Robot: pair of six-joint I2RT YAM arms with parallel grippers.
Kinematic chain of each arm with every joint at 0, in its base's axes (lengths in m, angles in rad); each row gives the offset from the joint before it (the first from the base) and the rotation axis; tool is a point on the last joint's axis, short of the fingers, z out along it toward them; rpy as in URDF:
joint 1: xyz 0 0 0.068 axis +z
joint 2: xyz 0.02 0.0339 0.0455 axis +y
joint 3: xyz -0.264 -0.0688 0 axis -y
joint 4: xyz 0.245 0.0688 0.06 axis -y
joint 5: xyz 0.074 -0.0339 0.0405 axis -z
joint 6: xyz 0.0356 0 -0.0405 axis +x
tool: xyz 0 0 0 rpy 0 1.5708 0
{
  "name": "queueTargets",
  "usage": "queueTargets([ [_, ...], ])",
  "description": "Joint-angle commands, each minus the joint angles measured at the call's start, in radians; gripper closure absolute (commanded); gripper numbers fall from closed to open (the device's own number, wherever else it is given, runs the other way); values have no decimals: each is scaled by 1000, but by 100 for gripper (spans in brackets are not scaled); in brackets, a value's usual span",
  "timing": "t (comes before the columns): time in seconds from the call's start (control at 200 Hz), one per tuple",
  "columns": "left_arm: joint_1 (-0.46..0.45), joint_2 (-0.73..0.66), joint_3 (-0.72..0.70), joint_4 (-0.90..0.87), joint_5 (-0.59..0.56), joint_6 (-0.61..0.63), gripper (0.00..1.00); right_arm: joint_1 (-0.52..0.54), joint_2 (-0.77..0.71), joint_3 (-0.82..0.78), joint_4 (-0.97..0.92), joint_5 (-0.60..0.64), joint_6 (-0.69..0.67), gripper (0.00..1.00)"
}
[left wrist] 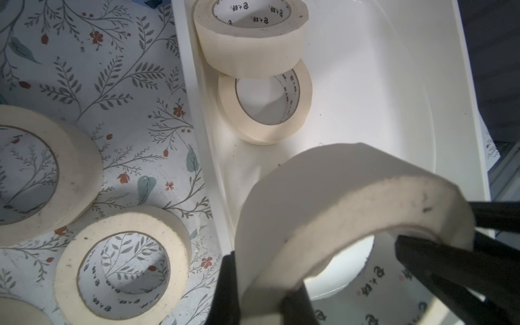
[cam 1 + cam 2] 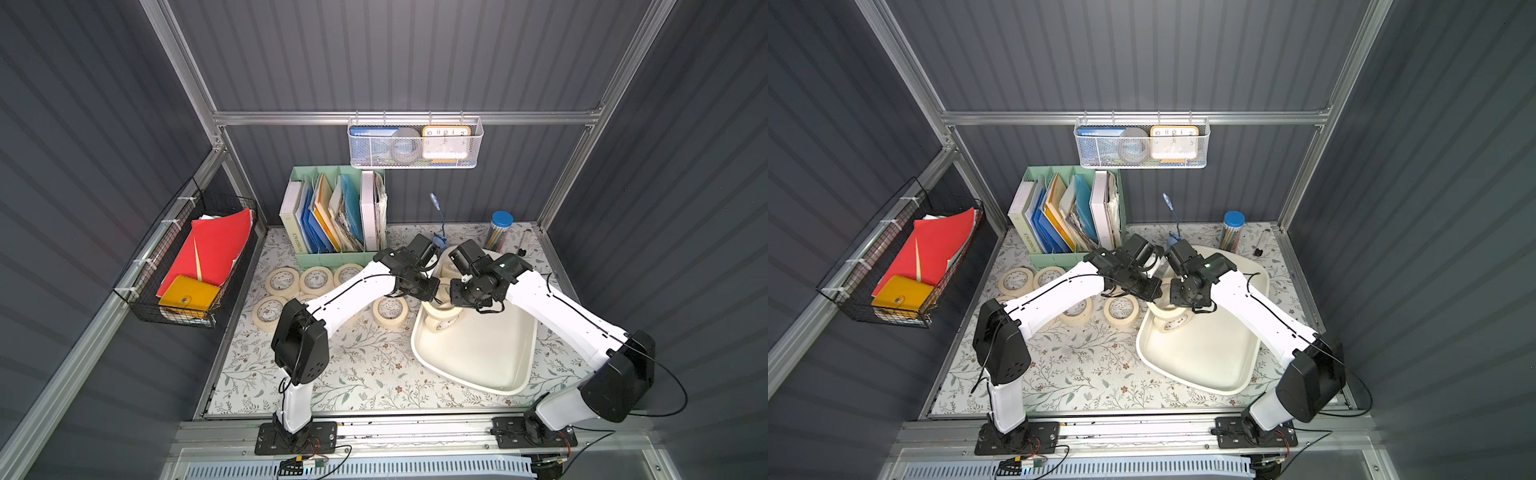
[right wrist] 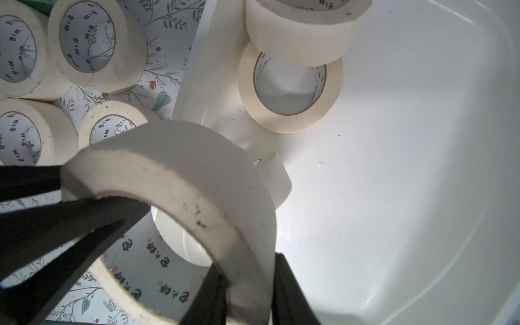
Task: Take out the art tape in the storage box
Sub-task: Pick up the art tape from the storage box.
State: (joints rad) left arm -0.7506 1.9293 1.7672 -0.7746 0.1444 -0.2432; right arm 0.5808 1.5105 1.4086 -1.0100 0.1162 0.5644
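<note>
Left gripper [image 1: 261,292] is clamped on the wall of the held roll [image 1: 351,183], one finger through the hole and one outside. Right gripper [image 3: 247,292] is clamped on the same roll's wall at another spot on the ring. The held roll hangs over the box [image 2: 478,357], above the side next to the loose rolls [image 2: 316,279].

Inside the box, against that same wall, a leaning roll [image 1: 247,42] is propped on a flat roll [image 1: 264,112]. Another roll sits below the held roll; the rest of the box floor is bare.

Handling, as a judgement: light, with a stiff core and a matte paper face, so it is not slippery. A wall pinch through the hole is the right hold. With a single pinch the roll may swing. One gripper likely has to let go before it can move away.

Views: both wrist views show the double grip, which the wrists hide in both top views. The right wrist view shows another roll [image 3: 274,174] peeking from behind the held roll, unseen from the left wrist. Only the top views show the whole box and the loose rolls lying flat on the table [image 2: 365,374] beside it.
</note>
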Motion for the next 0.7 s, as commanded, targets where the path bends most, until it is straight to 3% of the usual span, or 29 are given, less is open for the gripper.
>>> queueTargets([
  [0.0, 7, -12, 29, 23, 29, 33, 99, 6, -18, 4, 28, -46, -28, 95],
  [0.205, 8, -47, -2, 18, -14, 19, 100, 6, -46, 42, 34, -14, -33, 49],
  [0.28, 24, -63, -17, 5, -11, 9, 100, 5, -73, 57, 33, 21, -35, 40],
  [0.48, 86, -162, -125, 33, -27, -36, 100, -12, -136, 76, 27, 90, -49, 36],
  [0.695, 196, -372, -333, 54, -158, -168, 100, -57, -152, 50, 32, 90, -62, 36],
])
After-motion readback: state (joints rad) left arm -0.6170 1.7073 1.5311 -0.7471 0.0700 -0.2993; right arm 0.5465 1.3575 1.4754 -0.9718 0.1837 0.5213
